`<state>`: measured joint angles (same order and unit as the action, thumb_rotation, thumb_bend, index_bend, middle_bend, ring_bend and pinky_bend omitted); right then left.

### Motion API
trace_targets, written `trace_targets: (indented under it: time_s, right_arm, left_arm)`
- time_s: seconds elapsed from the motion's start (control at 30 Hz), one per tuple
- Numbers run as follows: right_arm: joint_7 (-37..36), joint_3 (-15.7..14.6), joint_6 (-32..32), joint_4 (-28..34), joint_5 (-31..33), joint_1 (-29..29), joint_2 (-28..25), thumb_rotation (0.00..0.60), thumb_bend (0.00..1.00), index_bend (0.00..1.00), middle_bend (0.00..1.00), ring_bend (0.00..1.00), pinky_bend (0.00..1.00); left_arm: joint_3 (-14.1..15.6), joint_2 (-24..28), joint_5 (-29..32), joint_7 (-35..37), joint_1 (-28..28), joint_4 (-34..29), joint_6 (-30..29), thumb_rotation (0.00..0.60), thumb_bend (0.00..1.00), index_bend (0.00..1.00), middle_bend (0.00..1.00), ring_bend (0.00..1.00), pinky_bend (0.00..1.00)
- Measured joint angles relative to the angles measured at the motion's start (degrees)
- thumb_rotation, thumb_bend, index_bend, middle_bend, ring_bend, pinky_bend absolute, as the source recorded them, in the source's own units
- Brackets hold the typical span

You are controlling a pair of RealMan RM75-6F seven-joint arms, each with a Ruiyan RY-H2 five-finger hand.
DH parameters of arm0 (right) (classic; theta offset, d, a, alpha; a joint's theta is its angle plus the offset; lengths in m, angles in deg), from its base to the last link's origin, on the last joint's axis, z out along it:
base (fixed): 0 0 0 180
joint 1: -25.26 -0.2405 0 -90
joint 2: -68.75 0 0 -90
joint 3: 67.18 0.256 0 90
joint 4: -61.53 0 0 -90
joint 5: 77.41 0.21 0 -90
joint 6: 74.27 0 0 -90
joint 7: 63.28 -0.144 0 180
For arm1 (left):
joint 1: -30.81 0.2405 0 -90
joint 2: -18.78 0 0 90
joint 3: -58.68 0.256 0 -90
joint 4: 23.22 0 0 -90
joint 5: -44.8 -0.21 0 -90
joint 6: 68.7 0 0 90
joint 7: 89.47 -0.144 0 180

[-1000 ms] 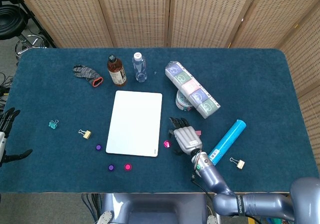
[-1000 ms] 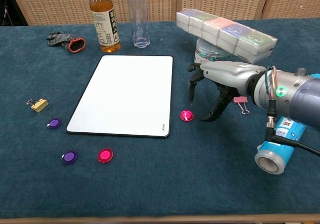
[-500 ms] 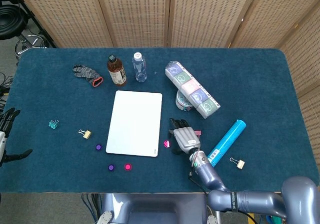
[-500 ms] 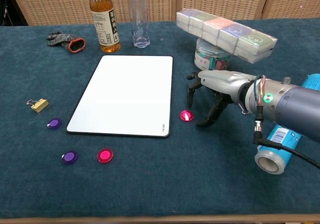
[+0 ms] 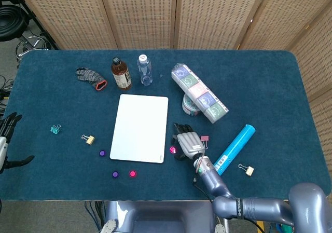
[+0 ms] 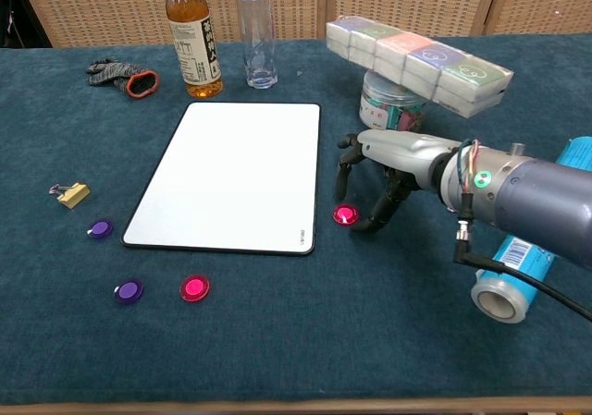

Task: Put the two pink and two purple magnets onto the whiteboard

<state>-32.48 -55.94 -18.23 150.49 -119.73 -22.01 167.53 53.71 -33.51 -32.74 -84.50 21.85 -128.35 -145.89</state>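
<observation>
The whiteboard (image 5: 140, 128) (image 6: 231, 175) lies flat at mid-table with nothing on it. One pink magnet (image 5: 173, 150) (image 6: 345, 214) sits just off its near right corner. The other pink magnet (image 5: 132, 174) (image 6: 193, 287) lies in front of the board beside a purple magnet (image 5: 115, 174) (image 6: 128, 291). A second purple magnet (image 5: 102, 153) (image 6: 100, 227) is by the board's near left corner. My right hand (image 5: 187, 141) (image 6: 381, 167) arches over the first pink magnet, fingers apart with tips on the cloth either side, holding nothing. My left hand (image 5: 6, 139) hangs spread at the table's left edge.
A brown bottle (image 6: 192, 41), a clear bottle (image 6: 258, 34) and a grey glove (image 6: 125, 76) stand behind the board. A long tissue pack (image 6: 418, 59) rests on a tin right of it. A blue tube (image 5: 235, 147), a pink clip (image 5: 204, 139) and gold clips (image 5: 88, 138) lie around.
My right hand has slid left and lowered, so its fingers now straddle the pink magnet by the board's corner. The magnets and my left hand have not moved.
</observation>
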Motion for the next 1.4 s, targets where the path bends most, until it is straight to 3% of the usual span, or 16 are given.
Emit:
trace_targets:
  time_s: [0.13, 1.4]
  right_arm:
    - [-0.2, 0.1, -0.2, -0.3, 0.2, -0.2, 0.2, 0.600, 0.32, 0.42, 0.00, 0.00, 0.00]
    - [-1.6, -0.3, -1.1, -2.7, 0.1, -0.8, 2.1, 0.600, 0.32, 0.43, 0.00, 0.00, 0.00]
  left_arm:
    - [0.0, 0.0, 0.0, -0.1, 0.0, 0.0, 0.0, 0.600, 0.09, 0.00, 0.00, 0.00, 0.00]
    - [0.0, 0.2, 0.1, 0.2, -0.1, 0.0, 0.3, 0.600, 0.09, 0.00, 0.00, 0.00, 0.00]
